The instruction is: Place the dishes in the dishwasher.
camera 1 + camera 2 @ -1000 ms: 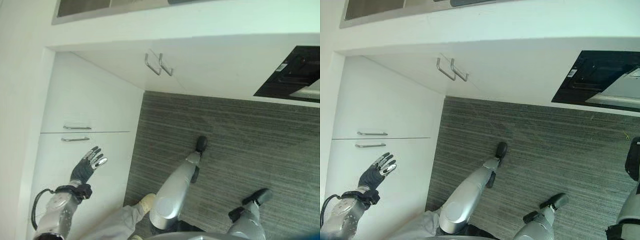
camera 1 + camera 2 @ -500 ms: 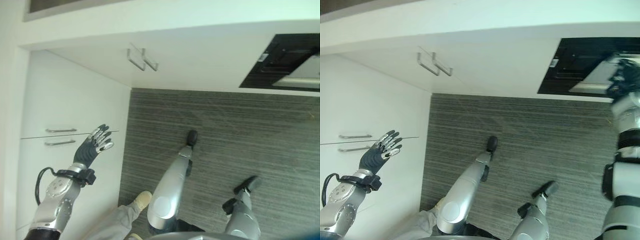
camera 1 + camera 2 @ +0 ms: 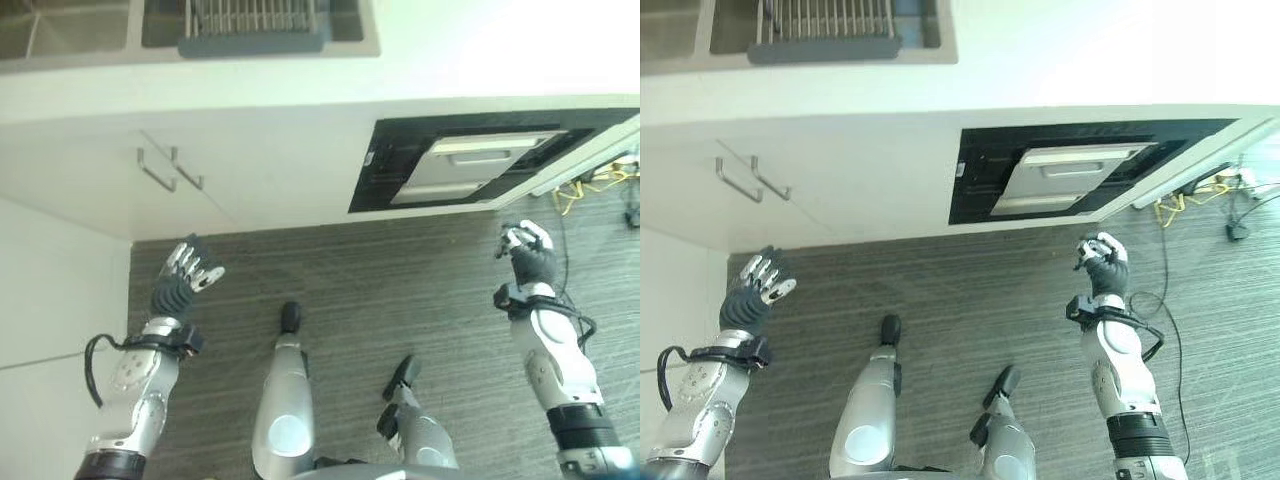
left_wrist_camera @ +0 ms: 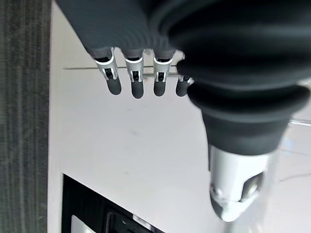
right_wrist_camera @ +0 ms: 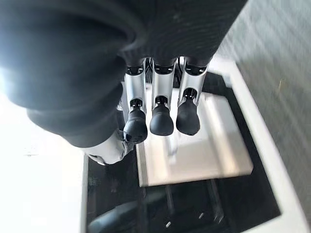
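The dishwasher (image 3: 470,172) shows as a dark opening under the white counter, with a silver-white panel (image 5: 194,155) inside it. A grey dish rack (image 3: 255,25) sits in the sink (image 3: 940,30) at the back of the counter. My right hand (image 3: 528,252) is raised over the floor in front of the dishwasher, its fingers (image 5: 160,114) relaxed and holding nothing. My left hand (image 3: 185,275) is raised near the white cabinets, with straight fingers (image 4: 137,82) and nothing in it.
White cabinet doors with two metal handles (image 3: 170,170) stand left of the dishwasher. More white cabinet fronts (image 3: 50,290) line the left side. Grey striped floor (image 3: 380,280) lies between them. Yellow and black cables (image 3: 595,185) lie on the floor at the far right.
The camera has swung to the right and up, bringing the sink, rack and whole dishwasher into view. My right hand has risen and is now over the floor in front of the dishwasher. My left hand stays raised and open.
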